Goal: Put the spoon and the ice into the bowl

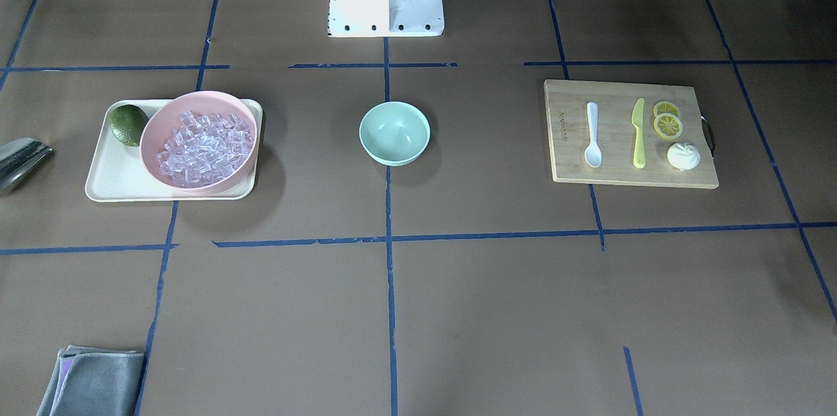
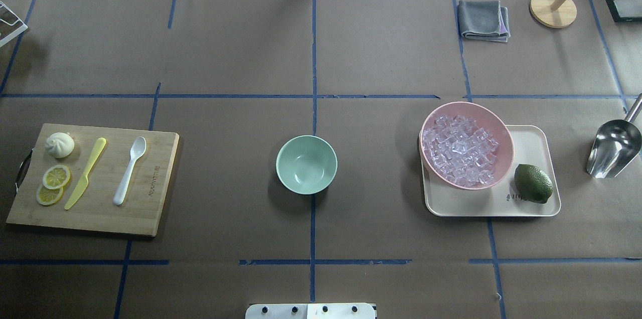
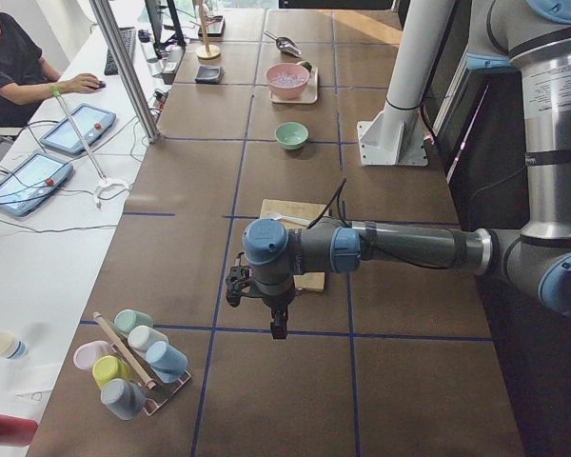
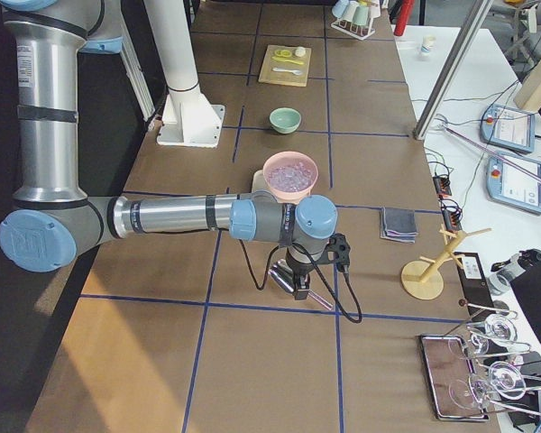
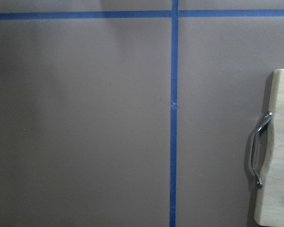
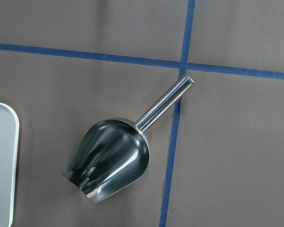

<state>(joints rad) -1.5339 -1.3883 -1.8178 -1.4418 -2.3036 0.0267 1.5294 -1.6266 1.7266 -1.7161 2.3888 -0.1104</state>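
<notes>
The green bowl (image 2: 306, 164) sat empty in the middle of a brown paper-covered table marked with blue tape lines. Judging from that, no part of the task was done: both the spoon and the ice were left to move.

The spoon (image 2: 129, 170) lay well to the bowl's left, as the robot counts sides, flat on a wooden cutting board (image 2: 150, 203). It was small, white and plastic, with a slim handle and an oval scoop end pointing away from the robot. Farther from the bowl on the same board lay a yellow-green knife (image 2: 86, 172), two lemon slices (image 2: 52, 184) and a white bun (image 2: 59, 144).

The ice (image 2: 460, 154) was well to the bowl's right: a heap of small clear cubes with a faint lilac tint, filling a wide pink bowl (image 2: 469, 104). That pink bowl rested on a cream tray (image 2: 481, 206) with a lime (image 2: 533, 183) beside it. Beyond the tray from the green bowl lay a shiny metal scoop (image 2: 613, 148).

Neither arm was near the green bowl. The left gripper (image 3: 266, 309) hung over bare table beyond the cutting board's handle end. The right gripper (image 4: 299, 281) hung above the metal scoop. Both appeared only in the side views, so whether their fingers were spread or closed could not be told.
</notes>
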